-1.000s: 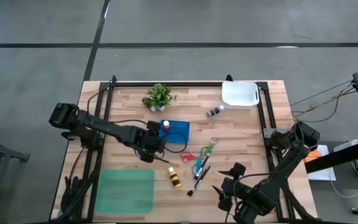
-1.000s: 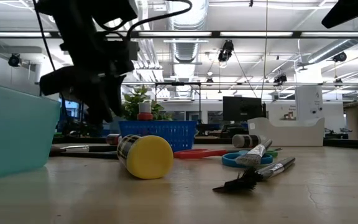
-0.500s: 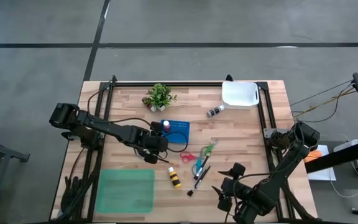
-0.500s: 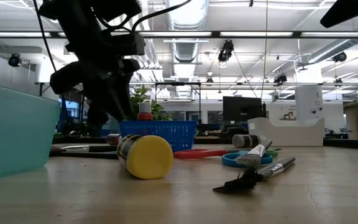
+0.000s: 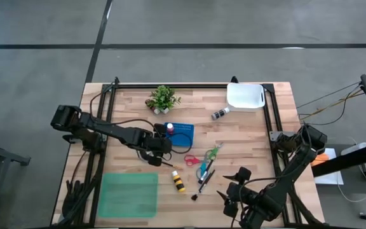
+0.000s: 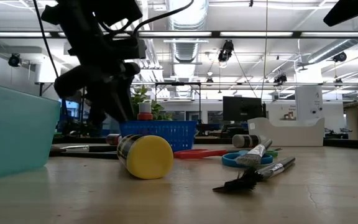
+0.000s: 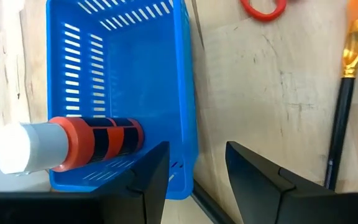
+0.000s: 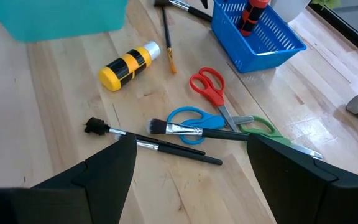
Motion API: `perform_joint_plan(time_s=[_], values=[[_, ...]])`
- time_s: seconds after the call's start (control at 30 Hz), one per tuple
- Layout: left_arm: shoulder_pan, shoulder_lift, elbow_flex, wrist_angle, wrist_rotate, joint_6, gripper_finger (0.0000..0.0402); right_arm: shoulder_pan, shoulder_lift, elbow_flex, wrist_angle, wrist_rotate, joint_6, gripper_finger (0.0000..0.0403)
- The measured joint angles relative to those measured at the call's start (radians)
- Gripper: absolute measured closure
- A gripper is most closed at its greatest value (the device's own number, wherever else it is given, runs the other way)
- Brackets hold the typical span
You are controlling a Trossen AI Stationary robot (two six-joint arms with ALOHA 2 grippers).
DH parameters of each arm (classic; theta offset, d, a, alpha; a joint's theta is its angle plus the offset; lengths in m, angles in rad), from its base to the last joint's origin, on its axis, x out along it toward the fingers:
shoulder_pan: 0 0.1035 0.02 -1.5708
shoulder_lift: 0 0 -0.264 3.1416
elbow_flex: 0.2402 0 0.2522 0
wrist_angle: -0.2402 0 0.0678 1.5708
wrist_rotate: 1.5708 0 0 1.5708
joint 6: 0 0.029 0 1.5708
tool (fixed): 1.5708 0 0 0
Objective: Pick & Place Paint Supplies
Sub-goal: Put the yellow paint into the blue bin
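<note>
A blue basket [image 5: 182, 134] stands mid-table. In it a red paint bottle [image 7: 95, 142] leans, its white cap over the basket's far wall. My left gripper [image 7: 196, 171] hovers open beside the basket's near left corner, with nothing between its fingers. On the wood lie a yellow bottle [image 5: 179, 182], red scissors [image 8: 208, 86], blue scissors [image 8: 188, 117], green scissors [image 5: 213, 152] and three dark brushes [image 8: 166, 148]. Another brush [image 7: 342, 99] lies by the left gripper. My right gripper [image 5: 232, 184] waits open above the table's near right part.
A teal bin [image 5: 130, 194] stands at the near left. A white tray [image 5: 245, 97] sits at the far right with a dark bottle [image 5: 220, 114] beside it. A small potted plant [image 5: 162, 98] stands behind the basket.
My left gripper has tipped and swung a little toward the blue basket, its fingers staying equally far apart. The bottle stays in the basket.
</note>
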Motion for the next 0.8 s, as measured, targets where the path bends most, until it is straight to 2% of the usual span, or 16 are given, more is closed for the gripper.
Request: perform_joint_plan(time_s=[0.33,0.8], values=[[0.003,0.000,-0.067,0.078,0.025,-0.007,0.0238,0.000,0.000,0.000,0.000,0.000,-0.001,0.0098],[0.004,0.000,-0.069,0.131,0.072,-0.019,0.0238,0.000,-0.001,0.000,0.000,-0.015,-0.001,0.0098]])
